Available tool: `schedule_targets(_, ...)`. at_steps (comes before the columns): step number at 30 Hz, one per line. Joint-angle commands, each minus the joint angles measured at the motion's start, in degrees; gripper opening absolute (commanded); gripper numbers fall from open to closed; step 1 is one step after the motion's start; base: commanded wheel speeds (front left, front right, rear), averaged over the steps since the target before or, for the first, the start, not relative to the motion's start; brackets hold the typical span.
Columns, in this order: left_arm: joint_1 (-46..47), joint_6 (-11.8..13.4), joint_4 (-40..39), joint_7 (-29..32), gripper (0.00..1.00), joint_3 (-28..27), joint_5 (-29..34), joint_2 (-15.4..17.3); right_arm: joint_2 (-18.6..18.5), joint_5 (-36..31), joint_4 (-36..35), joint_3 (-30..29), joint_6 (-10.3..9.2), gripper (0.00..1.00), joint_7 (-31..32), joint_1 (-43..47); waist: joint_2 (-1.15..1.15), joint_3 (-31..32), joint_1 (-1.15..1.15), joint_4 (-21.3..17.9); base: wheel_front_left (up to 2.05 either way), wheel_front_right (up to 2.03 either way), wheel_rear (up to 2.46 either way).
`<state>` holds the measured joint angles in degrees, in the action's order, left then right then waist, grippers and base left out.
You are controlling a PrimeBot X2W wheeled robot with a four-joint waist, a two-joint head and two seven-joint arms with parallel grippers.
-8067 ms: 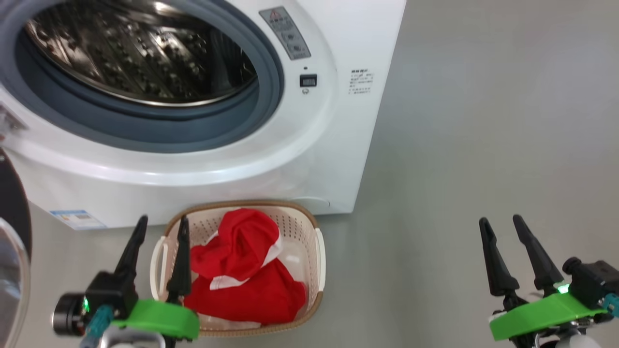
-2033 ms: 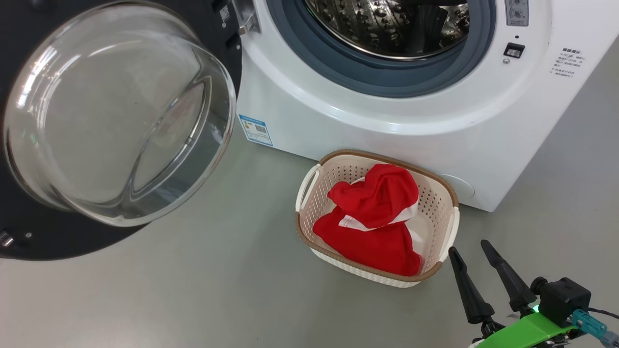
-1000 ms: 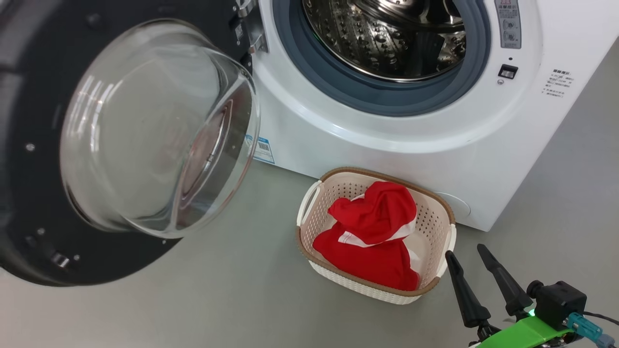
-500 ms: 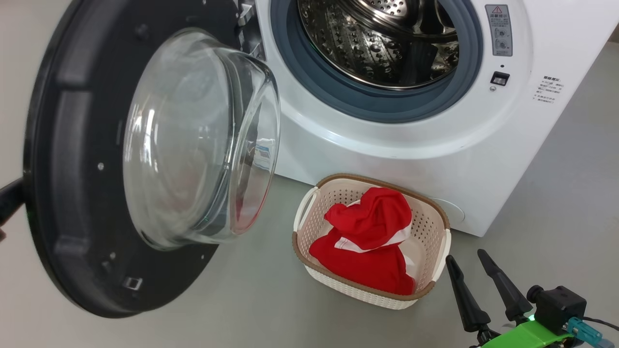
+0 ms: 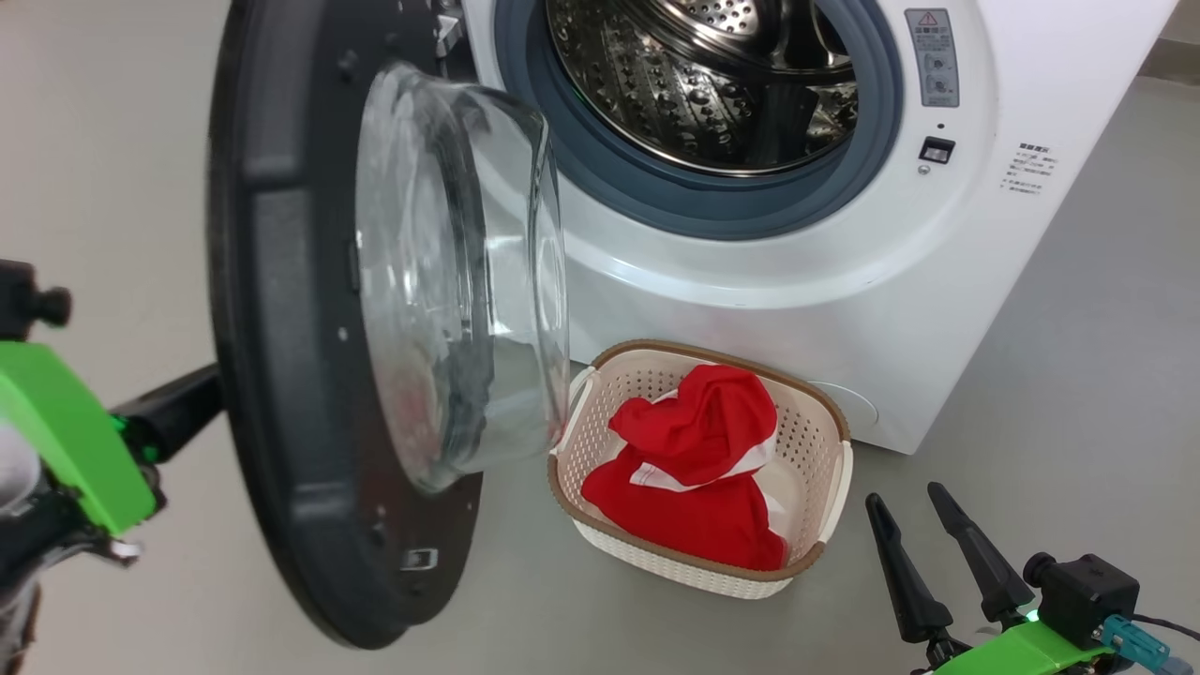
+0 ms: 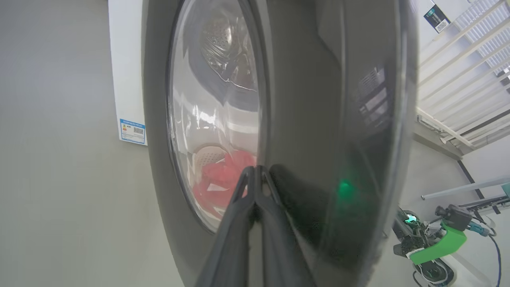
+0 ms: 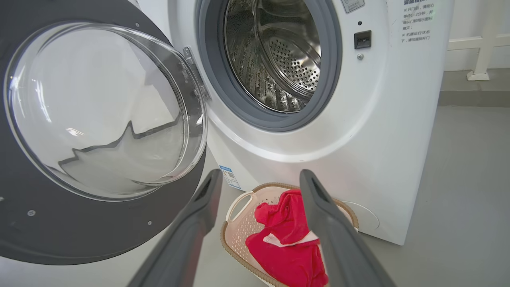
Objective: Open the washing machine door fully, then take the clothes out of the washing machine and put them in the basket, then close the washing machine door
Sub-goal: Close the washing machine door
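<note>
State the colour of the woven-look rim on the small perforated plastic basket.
Brown; the rim shows best in the head view.

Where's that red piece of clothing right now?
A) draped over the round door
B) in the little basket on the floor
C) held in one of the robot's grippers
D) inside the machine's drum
B: the red clothes lie bunched inside the basket, which sits on the floor against the front of the washing machine.

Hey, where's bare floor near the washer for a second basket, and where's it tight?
Widest bare floor is right of the washing machine, beyond the basket. More lies left of the washing machine door, and a strip runs before the basket. Tight: between the door's glass bowl and the basket holding the clothes, and by the right gripper.
</note>
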<state>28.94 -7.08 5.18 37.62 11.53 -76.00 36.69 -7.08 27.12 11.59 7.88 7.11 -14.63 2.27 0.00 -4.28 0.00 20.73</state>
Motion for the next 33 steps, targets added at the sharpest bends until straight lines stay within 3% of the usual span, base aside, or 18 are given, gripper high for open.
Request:
schedule_targets(1,1.9,-0.4,-2.6,-0.5,0.00,-1.5,-0.8,1.7,-0.4,0.0,-1.5,0.9,0.37,1.00,-0.4,-0.6,0.00,-0.1,0.00,-0.4,0.00,0.00,0.00)
schedule_targets(12,6.0,-0.4,-4.8,-8.4,0.00,6.4,-0.5,-3.1,0.3,0.0,-1.3,1.0,0.37,1.00,-0.4,-0.5,0.00,0.4,0.00,-2.1,0.00,0.00,0.00)
schedule_targets(27,1.9,-0.4,0.8,-17.2,0.00,9.6,0.1,0.0,0.6,0.0,-1.1,1.2,0.37,1.00,-0.4,0.4,0.00,2.1,0.00,-1.9,0.00,0.00,0.00)
schedule_targets(33,-1.9,-0.4,3.0,-22.5,0.00,9.0,-0.9,-0.6,0.7,0.0,-1.2,1.2,0.37,1.00,-0.4,0.8,0.00,3.0,0.00,-0.8,0.00,0.00,0.00)
